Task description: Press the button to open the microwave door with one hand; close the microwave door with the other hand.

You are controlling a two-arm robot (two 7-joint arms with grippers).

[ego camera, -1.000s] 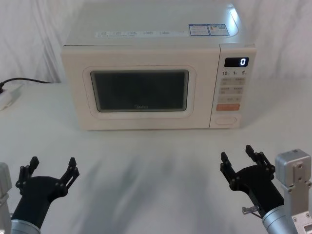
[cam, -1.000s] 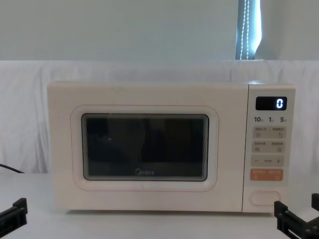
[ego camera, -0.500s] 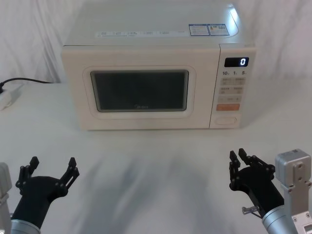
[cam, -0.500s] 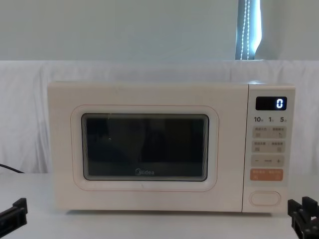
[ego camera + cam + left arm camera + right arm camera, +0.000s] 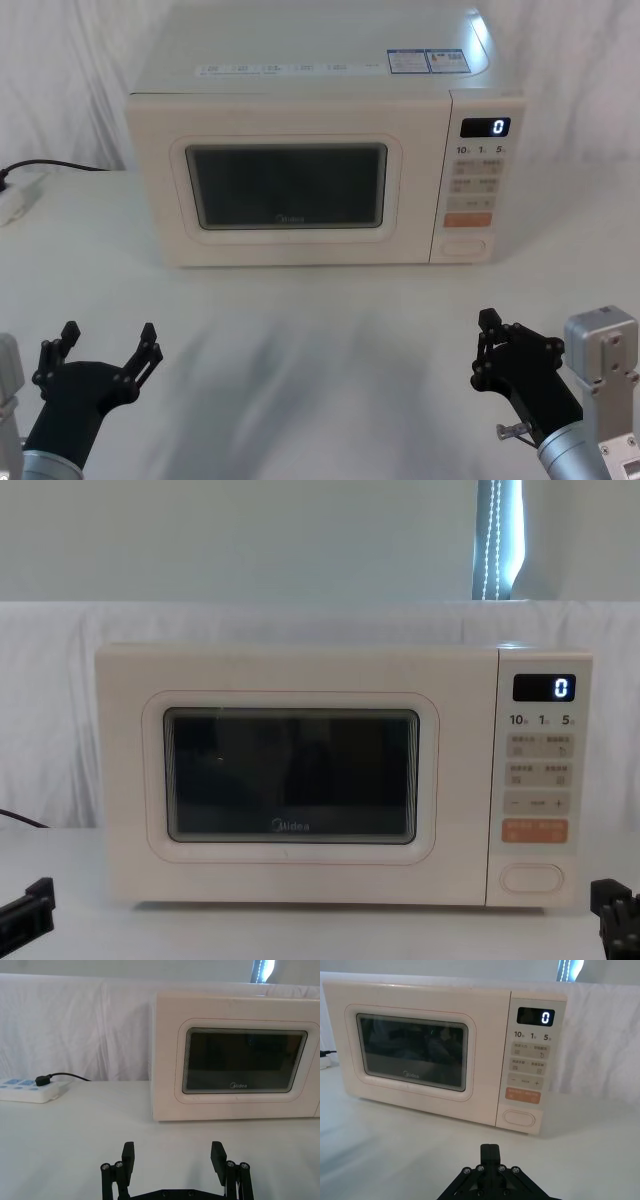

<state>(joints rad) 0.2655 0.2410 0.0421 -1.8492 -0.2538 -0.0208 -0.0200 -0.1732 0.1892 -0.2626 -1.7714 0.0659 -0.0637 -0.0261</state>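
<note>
1. A cream, box-shaped microwave (image 5: 310,150) is seen standing on the white tabletop (image 5: 320,350), toward its far side.
2. The wide cream microwave door (image 5: 285,185), with its dark rounded-rectangle glass window, is seen shut and flush with the front of the body; it is also shown in the chest view (image 5: 290,775).
3. To the right of the door, the narrow control panel (image 5: 477,180) is lit with a "0" on its display; a pale oval button (image 5: 464,246) is placed at its lower end, under an orange bar.
4. The black left tool (image 5: 105,345) is held low over the near left part of the tabletop, well apart from the microwave; its fingers are spread wide, with nothing between them, as the left wrist view (image 5: 173,1157) confirms.
5. The black right tool (image 5: 488,335) is held low over the near right part of the tabletop, in front of the control panel but apart from it; its fingers are pressed together and nothing is grasped, as the right wrist view (image 5: 490,1151) shows.
6. A white power strip (image 5: 15,200) with a black cord plugged in is seen lying at the left edge of the tabletop.
</note>
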